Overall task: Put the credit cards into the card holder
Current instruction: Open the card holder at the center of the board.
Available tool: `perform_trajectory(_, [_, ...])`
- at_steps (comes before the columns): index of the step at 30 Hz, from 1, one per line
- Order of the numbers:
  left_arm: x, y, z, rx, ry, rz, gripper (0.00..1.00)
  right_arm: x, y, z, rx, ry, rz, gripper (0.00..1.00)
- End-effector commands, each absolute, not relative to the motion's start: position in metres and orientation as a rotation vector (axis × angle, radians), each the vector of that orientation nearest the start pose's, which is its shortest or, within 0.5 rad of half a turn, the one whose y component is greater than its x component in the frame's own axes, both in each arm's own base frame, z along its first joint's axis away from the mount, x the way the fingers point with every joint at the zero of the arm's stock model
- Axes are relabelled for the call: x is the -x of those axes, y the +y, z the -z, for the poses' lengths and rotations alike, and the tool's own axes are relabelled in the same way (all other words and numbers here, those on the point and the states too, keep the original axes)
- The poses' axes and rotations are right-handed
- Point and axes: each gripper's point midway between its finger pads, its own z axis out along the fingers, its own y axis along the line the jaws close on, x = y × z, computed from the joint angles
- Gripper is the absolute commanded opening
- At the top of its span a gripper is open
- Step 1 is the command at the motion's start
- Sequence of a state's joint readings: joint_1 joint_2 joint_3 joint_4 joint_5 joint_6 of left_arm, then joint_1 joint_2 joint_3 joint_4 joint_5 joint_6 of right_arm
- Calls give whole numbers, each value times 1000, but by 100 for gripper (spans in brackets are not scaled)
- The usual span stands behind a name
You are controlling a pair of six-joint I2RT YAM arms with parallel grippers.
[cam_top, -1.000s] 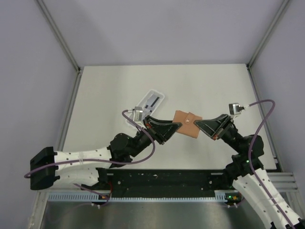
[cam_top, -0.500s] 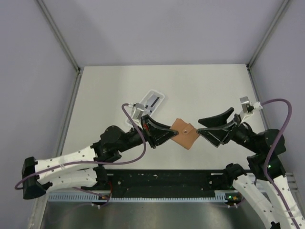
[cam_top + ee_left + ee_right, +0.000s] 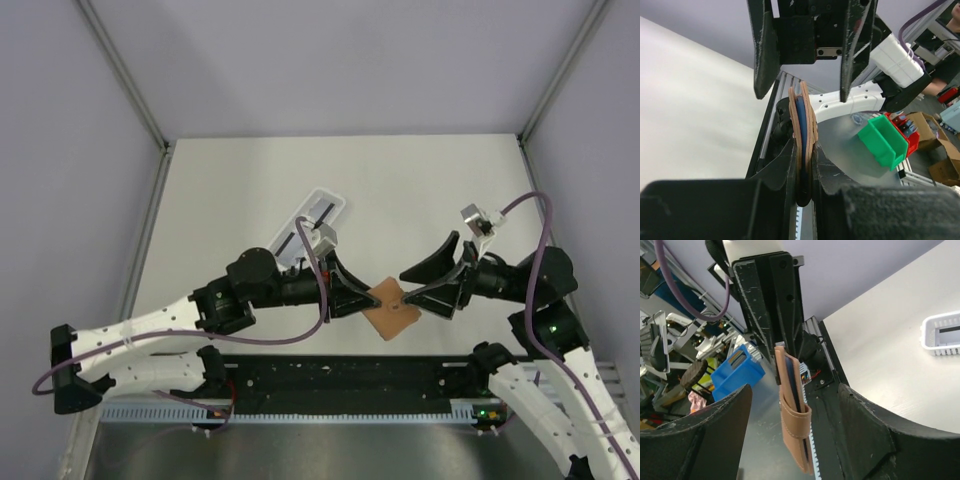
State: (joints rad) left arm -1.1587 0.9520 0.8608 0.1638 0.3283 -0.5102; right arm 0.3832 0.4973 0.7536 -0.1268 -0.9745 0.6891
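The card holder (image 3: pixel 393 315), an orange-brown folded wallet, is held flat above the table's near edge. My left gripper (image 3: pixel 365 298) is shut on it. In the left wrist view the card holder (image 3: pixel 804 120) stands edge-on between the pinching fingers of my left gripper (image 3: pixel 805 175), with a dark blue layer between its leaves. My right gripper (image 3: pixel 418 283) is open and faces it from the right. In the right wrist view the card holder (image 3: pixel 792 415) hangs between the spread jaws of my right gripper (image 3: pixel 795 440), touching neither. A credit card (image 3: pixel 320 212) with a dark stripe lies in the white tray.
The white plastic tray (image 3: pixel 300 232) lies on the table behind my left arm; it is also in the right wrist view (image 3: pixel 931 335). The black base rail (image 3: pixel 350 375) runs below the wallet. Green (image 3: pixel 885 140) and blue (image 3: pixel 737 370) bins stand off the table.
My right gripper let go of the wallet and opened wide. My left arm drew the wallet toward the near edge and turned it.
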Motion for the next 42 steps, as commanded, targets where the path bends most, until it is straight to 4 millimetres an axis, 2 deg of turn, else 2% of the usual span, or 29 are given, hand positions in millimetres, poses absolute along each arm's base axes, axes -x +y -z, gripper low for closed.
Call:
perform_trajectory(1, [-71,-353,-371,-865,1429,1552,0,-78,210,-355,744,1524,-1553,66])
perform_trajectory(6, [-72,-356,-380,-890,1399,1558,0,-82,211,-345,728,1568,-1568,50])
perform_trajectory(13, [-70,-363,-386,-927,1374,1578,0,-90,214,-333,702,1641,-1576,49])
perform_trajectory(14, [-71,-364,-387,-926,1371,1578,0,-91,214,-332,700,1644,-1573,45])
perform_trajectory(15, [-71,-364,-387,-927,1370,1577,0,-92,214,-331,698,1647,-1574,36])
perform_trajectory(17, [-72,-364,-387,-918,1373,1569,0,-92,214,-332,693,1643,-1571,12])
perform_trajectory(18, [-73,-362,-386,-910,1372,1565,2,-94,214,-334,675,1642,-1565,3])
perform_trajectory(19, [-75,-362,-385,-900,1373,1561,9,-95,213,-337,659,1629,-1554,0])
perform_trajectory(23, [-82,-350,-387,-783,1337,1559,42,-109,210,-353,475,1590,-1561,0])
perform_trajectory(25, [-86,-341,-392,-691,1294,1571,53,-121,209,-355,336,1547,-1602,0])
perform_trajectory(26, [-89,-338,-392,-648,1288,1576,57,-121,207,-366,300,1473,-1638,0])
perform_trajectory(30, [-92,-334,-392,-588,1271,1595,59,-124,203,-372,180,1372,-1746,0])
perform_trajectory(36, [-95,-343,-390,-594,1289,1602,58,-119,201,-382,176,1339,-1769,0])
perform_trajectory(39, [-95,-349,-389,-603,1290,1616,49,-117,199,-387,176,1323,-1776,0])
perform_trajectory(42, [-95,-355,-386,-612,1298,1631,46,-116,200,-388,175,1330,-1784,0])
